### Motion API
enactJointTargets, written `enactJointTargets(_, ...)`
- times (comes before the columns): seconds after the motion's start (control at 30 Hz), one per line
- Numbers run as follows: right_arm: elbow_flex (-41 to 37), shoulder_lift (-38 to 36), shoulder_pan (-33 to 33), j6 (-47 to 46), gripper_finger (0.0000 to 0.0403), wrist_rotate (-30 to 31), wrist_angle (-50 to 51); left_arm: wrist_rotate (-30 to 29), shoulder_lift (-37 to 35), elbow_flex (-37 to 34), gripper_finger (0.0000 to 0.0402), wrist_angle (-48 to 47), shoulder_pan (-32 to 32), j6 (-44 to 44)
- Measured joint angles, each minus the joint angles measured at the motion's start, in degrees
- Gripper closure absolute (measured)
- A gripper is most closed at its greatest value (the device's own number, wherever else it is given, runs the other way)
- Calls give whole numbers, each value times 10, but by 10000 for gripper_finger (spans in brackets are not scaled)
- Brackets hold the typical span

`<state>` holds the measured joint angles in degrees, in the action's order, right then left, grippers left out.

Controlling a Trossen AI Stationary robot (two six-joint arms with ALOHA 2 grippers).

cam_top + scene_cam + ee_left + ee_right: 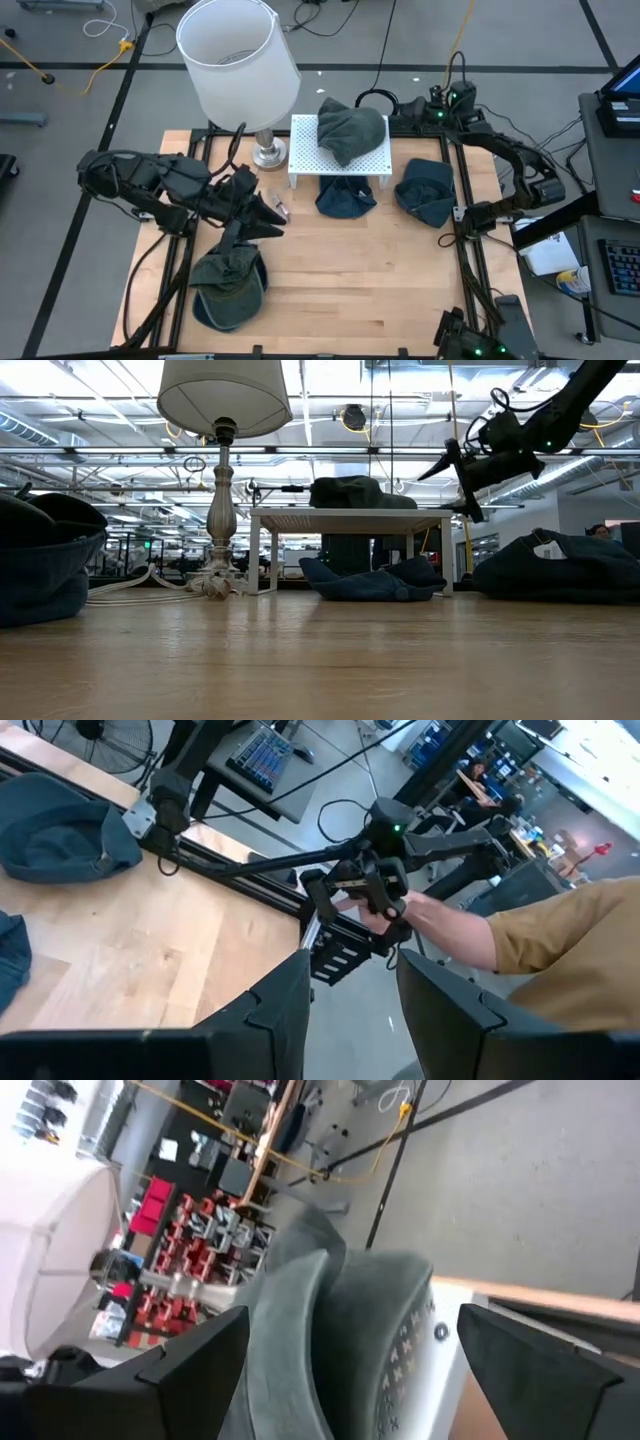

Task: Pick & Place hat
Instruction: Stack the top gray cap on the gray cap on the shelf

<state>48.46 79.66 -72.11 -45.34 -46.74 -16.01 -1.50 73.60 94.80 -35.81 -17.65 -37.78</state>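
Note:
A grey-green hat (350, 130) (355, 492) lies on top of a white perforated stand (305, 160). My right gripper (405, 108) (452, 478) hovers open at the stand's far right side, level with that hat and apart from it. In the right wrist view the hat (340, 1330) fills the space ahead between the spread fingers (355, 1315). My left gripper (272, 212) (350, 1010) is open above the table's left middle, holding nothing. An olive hat on a blue one (230, 285) lies at the near left. A dark blue hat (345, 195) lies under the stand's front edge. Another blue hat (425, 190) (60, 830) lies to the right.
A table lamp with a white shade (238, 60) (222, 480) stands at the far left beside the stand. A black frame rail (460, 230) runs along the table's right edge. Beyond it a person's hand (440, 920) grips a handle. Bare wood (360, 280) lies near the front.

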Motion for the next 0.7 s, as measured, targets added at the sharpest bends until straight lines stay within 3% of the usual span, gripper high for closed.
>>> enactJointTargets(0.27, -1, 35, 38, 5, 52, 1, -5, 0, 0, 0, 247, 0, 0, 2)
enactJointTargets(0.4, -1, 46, 58, -14, 53, 0, -52, 0, 0, 0, 247, 0, 0, 2)
enactJointTargets(0.7, -1, 45, 62, -31, 53, 4, -59, -1, 0, 0, 247, 0, 0, 1)
